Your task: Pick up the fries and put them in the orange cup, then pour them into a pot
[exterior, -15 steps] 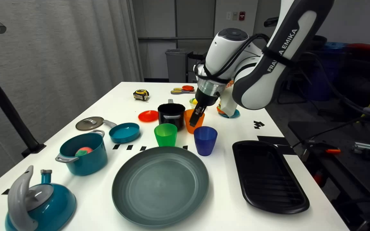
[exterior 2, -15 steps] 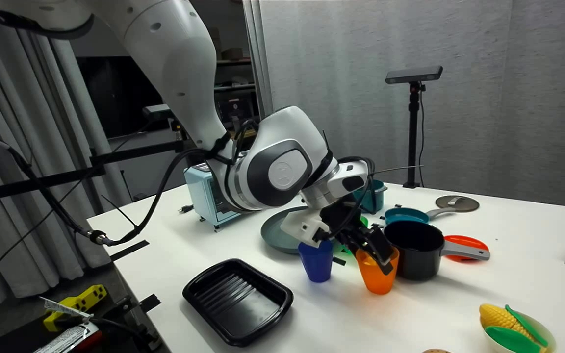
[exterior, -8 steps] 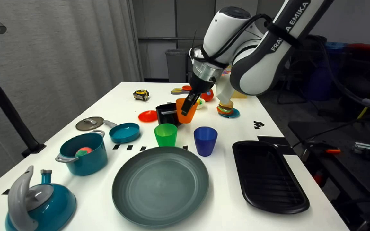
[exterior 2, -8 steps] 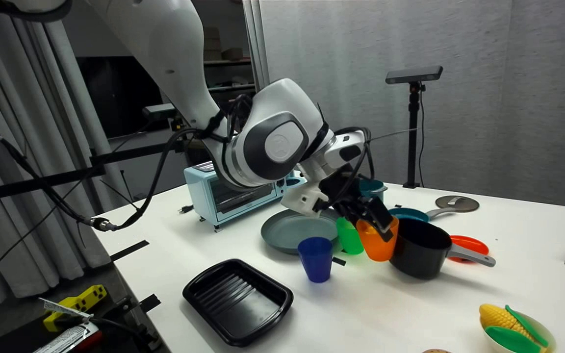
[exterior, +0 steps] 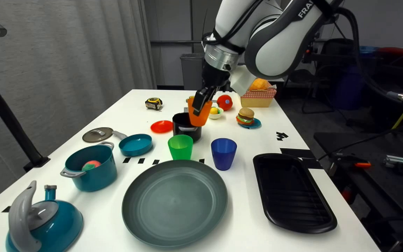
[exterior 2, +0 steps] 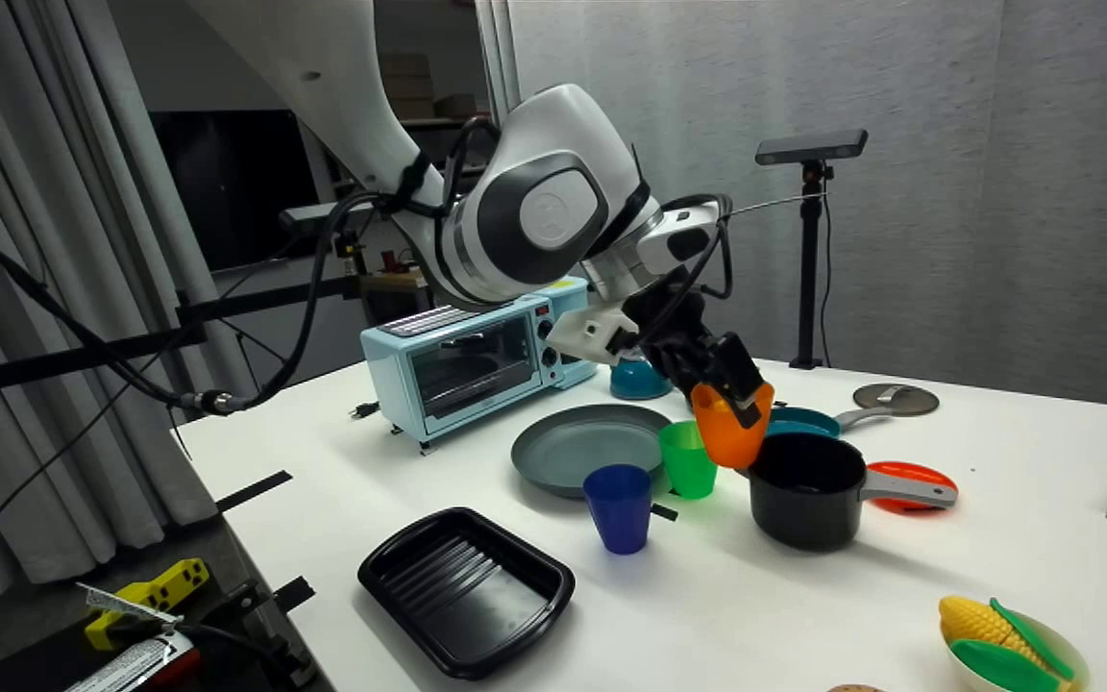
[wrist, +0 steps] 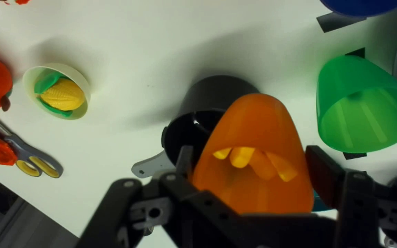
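Fingers (wrist: 324, 174): clamped about the orange cup (wrist: 257, 120), one on each side of its outer wall
Orange cup: between the fingers, in the air above the bench (exterior: 245, 210), just beside and a little higher than the black saucepan (exterior 2: 803, 514); whether the two touch cannot be told
Fries (wrist: 241, 156): inside the orange cup; at least four stubby sticks show in the wrist view, side by side, two bright yellow, the others a deeper orange-yellow
Cup look: plain, somewhat translucent plastic, narrower at the base, slightly tilted, mouth towards the wrist camera
Saucepan: upright on the bench, grey handle, dark inside
Bench: white, marked with short strips of black tape
Cups near the saucepan: green cup (exterior: 181, 147) and blue cup (exterior: 224, 154), both upright, apart from each other
Dishes: broad grey plate (exterior: 175, 203) just beside the green cup; black roasting tray (exterior: 294, 192) beyond the blue cup; teal pot (exterior: 94, 176) and teal kettle (exterior: 56, 224) near one edge
Toy food: corn cob (wrist: 64, 94) in a pale bowl (wrist: 30, 82); hamburger (exterior: 245, 117)
Appliance: light-blue toaster oven (exterior 2: 472, 360) on the bench
Room: grey curtain (exterior: 65, 70) hanging behind; grey bin (exterior: 192, 71) beyond the bench
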Robot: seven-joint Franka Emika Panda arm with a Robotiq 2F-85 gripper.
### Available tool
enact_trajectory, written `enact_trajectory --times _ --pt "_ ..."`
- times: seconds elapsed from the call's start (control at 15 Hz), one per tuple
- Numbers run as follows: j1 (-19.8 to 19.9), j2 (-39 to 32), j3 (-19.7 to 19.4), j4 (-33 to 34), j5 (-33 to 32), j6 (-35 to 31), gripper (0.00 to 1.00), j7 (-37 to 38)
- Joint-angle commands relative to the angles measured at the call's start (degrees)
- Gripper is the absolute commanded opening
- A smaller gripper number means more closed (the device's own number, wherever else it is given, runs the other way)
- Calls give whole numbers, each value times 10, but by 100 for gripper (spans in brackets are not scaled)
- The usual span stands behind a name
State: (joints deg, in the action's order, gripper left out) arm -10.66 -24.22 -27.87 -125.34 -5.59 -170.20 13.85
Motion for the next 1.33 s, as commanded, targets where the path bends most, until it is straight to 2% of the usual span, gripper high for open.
enact_trajectory --times 0.0,0.2,0.47,0.67,1.27 --pt "65 22 65 29 18 56 56 -16" --pt "117 13 122 68 54 106 56 -26" --pt "190 -16 195 143 139 212 56 -54" --pt "218 -40 213 193 180 272 56 -58" --pt "274 -119 228 343 247 398 56 -57"
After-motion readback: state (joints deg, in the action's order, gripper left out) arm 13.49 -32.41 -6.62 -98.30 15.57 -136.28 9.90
